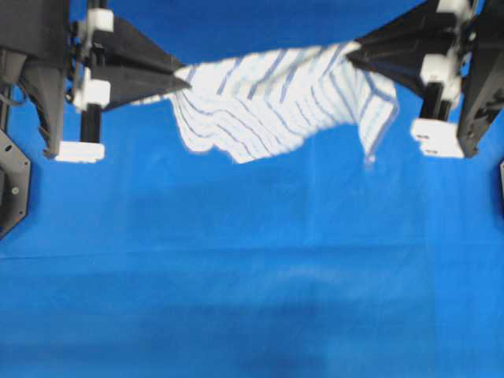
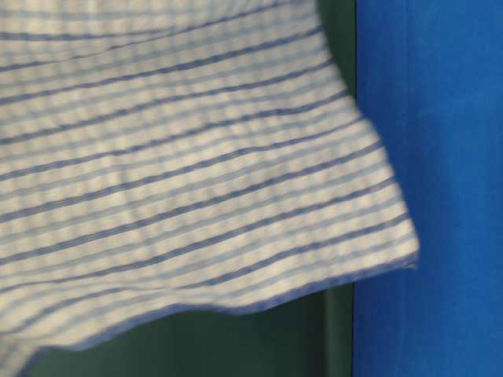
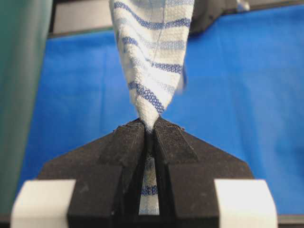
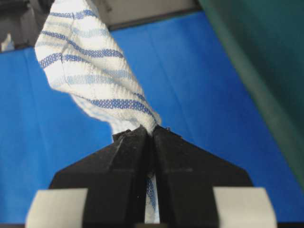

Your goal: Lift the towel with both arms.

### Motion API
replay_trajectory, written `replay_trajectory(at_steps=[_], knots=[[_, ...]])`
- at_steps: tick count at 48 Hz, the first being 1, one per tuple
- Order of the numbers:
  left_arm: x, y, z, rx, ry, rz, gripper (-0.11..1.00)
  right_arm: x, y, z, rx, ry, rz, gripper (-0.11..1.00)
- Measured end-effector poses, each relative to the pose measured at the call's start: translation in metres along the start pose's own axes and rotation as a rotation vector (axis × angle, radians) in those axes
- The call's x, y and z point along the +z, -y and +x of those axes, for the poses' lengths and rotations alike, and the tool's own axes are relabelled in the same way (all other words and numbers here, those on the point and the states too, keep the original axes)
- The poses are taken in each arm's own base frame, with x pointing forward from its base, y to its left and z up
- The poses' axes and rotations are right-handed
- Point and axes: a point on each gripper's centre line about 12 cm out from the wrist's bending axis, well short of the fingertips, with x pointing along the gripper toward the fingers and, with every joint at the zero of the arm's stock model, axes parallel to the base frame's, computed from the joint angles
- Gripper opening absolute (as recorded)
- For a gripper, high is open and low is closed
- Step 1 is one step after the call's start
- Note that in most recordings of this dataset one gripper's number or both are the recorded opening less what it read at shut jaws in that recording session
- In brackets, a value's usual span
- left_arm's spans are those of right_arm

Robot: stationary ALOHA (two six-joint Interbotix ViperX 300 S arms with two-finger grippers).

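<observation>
white towel (image 1: 276, 98) w/ thin blue stripes, plain blue table cover (image 1: 252, 276)

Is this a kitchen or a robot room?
Most likely a robot lab or test bench, not a kitchen. A plain blue table cover lies under two black robot arms. The left hand and the right hand each pinch a corner of a striped towel, holding it up.

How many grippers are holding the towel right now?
2. The left gripper is shut on the towel at its left corner; the right gripper is shut on its right corner. None appear hidden.
</observation>
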Motion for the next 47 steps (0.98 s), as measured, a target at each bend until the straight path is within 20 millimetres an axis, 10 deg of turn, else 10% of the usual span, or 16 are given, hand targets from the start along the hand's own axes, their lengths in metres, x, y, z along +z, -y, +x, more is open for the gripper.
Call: replay_trajectory(at_steps=[37, 47], knots=[[0.029, -0.006, -0.014, 0.005, 0.024, -0.002, 0.04, 0.020, 0.003, -0.012, -0.010, 0.029, -0.044, 0.04], [0.030, -0.007, -0.015, 0.007, 0.027, -0.006, 0.58, 0.019, 0.002, -0.010, -0.007, 0.023, -0.064, 0.19]])
